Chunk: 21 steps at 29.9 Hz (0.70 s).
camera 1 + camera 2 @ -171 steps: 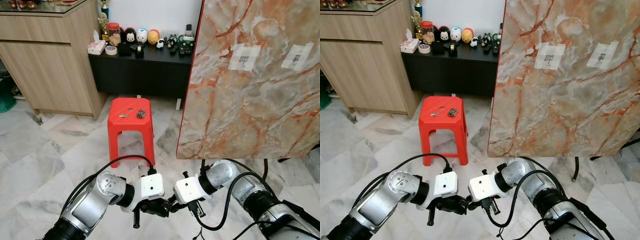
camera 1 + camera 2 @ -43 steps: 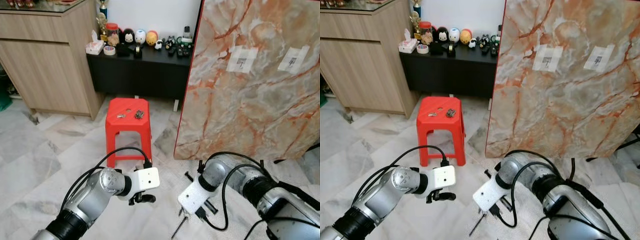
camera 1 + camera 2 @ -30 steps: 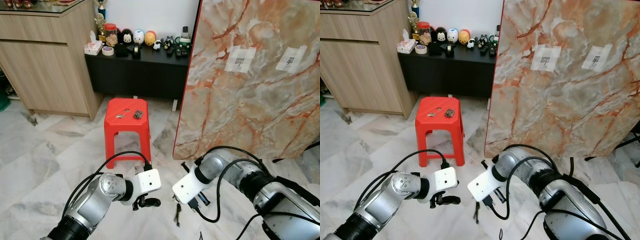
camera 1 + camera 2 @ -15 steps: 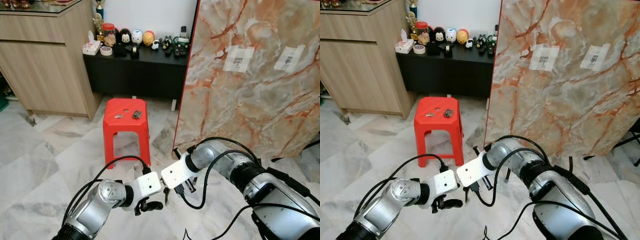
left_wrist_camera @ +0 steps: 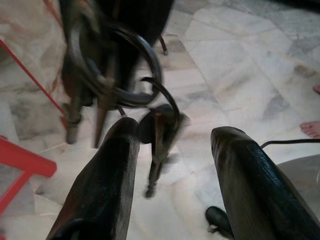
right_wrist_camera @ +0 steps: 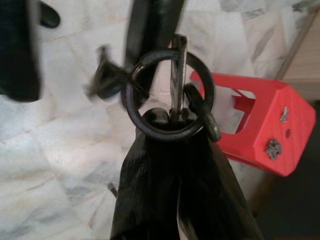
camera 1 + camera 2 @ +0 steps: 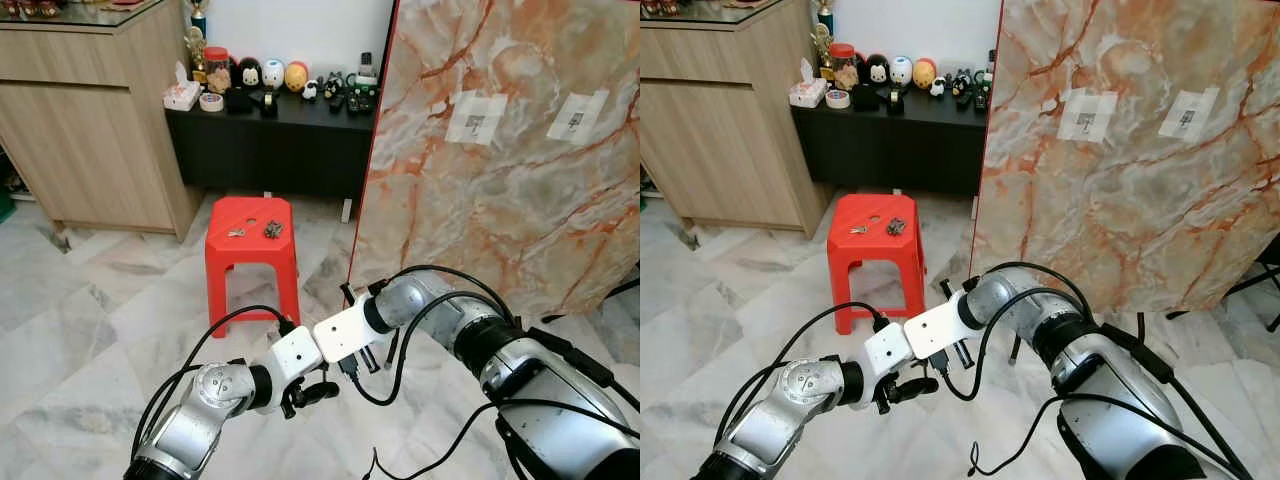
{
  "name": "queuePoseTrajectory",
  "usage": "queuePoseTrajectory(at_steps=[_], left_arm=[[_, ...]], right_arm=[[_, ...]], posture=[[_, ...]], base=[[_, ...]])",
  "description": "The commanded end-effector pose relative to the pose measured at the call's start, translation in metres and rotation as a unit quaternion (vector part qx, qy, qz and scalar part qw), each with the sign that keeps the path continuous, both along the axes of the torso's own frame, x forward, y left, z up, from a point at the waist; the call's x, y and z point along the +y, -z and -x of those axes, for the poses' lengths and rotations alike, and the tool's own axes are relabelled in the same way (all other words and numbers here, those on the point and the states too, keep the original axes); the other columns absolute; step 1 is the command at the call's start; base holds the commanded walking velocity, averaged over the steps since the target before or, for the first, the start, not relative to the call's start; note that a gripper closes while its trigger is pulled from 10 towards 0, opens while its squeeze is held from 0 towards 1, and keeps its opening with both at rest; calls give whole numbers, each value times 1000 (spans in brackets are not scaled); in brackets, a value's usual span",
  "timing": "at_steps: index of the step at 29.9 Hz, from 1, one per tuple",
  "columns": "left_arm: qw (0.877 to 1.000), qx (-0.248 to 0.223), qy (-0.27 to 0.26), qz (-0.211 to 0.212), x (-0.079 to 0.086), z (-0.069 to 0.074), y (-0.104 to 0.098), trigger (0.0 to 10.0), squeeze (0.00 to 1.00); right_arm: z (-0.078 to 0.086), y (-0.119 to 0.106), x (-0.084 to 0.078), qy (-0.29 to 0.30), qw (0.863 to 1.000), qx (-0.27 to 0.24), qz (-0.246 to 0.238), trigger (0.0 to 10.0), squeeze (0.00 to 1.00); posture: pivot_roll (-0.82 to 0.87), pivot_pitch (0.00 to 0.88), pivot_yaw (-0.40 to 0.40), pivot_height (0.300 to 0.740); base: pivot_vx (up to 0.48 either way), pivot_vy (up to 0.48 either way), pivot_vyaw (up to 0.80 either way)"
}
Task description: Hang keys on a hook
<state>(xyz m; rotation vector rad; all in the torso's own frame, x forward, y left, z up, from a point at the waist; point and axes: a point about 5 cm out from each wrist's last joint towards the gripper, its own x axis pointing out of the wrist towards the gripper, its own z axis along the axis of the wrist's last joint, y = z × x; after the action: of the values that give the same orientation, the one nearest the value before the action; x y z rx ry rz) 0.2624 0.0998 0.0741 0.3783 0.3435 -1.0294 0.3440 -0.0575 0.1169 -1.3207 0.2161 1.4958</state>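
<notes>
- The right gripper (image 6: 172, 125) is clenched on a key ring (image 6: 167, 95) — the wrist view shows its 2 black fingers pinched together on the bottom of the ring, with keys dangling from it, blurred.
- In the head views that gripper (image 7: 352, 362) hangs low over the floor (image 7: 90, 340), in front of the robot and just beside the left gripper (image 7: 318, 392).
- The left gripper's fingers (image 5: 102, 185) are spread apart and grasp nothing; in its wrist view the ring (image 5: 117, 70) and a hanging key (image 5: 157, 145) sit just beyond the gap between the fingers, not touching them as far as can be told.
- A red stool (image 7: 252, 225) stands farther off, in front of a black cabinet (image 7: 270, 140); 2 small dark items — likely more keys (image 7: 272, 230) — lie near the middle of its seat.
- A marble panel (image 7: 500, 170) leans upright to the robot's right, with 2 pale patches (image 7: 476, 117) high on its face; these may be hook mounts, though the hooks themselves are too small to make out.
- Judged progress: the pick-up looks done, since a set of keys is in hand. The hanging is not yet done — the ring is low and well apart from the panel's upper patches.
- Left to do, by this reading: lift the ring toward a patch, slip it over a hook, and let go.
</notes>
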Motion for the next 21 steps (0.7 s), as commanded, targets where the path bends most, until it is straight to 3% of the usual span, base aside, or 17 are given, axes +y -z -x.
queuePoseTrajectory(at_steps=[1,10,21], left_arm=[[1000,-2,0,6,-1,1,1,10000,0],[1000,5,-4,14,-2,5,4,10000,0],[997,-12,-55,56,-3,-1,-1,10000,0]], right_arm=[[-5,-9,1,8,1000,-9,-14,0,0],[-8,-14,2,17,999,-15,-25,0,0],[-11,-20,6,29,998,-17,-45,0,0]], posture=[[94,0,-136,728],[96,0,-140,728],[97,0,-142,728]], base=[[0,0,0],[0,0,0],[0,0,0]])
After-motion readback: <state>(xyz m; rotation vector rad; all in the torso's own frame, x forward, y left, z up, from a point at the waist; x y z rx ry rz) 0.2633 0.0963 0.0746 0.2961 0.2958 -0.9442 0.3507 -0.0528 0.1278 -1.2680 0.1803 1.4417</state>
